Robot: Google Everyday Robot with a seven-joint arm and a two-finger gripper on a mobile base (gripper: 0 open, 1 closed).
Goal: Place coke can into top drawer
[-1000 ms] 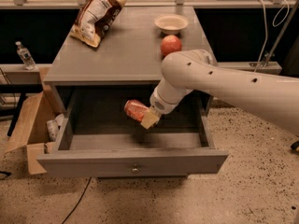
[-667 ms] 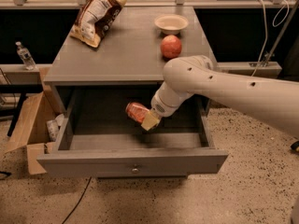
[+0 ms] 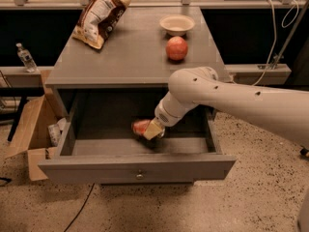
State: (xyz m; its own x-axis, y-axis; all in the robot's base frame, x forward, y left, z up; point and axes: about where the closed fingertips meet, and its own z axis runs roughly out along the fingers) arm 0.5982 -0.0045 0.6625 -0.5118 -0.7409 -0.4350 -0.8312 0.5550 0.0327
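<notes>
I am bringing my gripper (image 3: 151,129) lower into the open top drawer (image 3: 96,167), just below the frame's centre. It is letting go of the coke can (image 3: 140,127), which is now sitting closer to the drawer floor than a second ago.

The claw (image 3: 151,129) hung inside the open top drawer (image 3: 137,167), near its middle, letting go of the coke can (image 3: 140,127), which lay tilted. On the table (image 3: 130,57) behind sat a chip bag (image 3: 99,16) far left, with a bowl (image 3: 176,24) and an apple (image 3: 176,48) to the right.
</notes>
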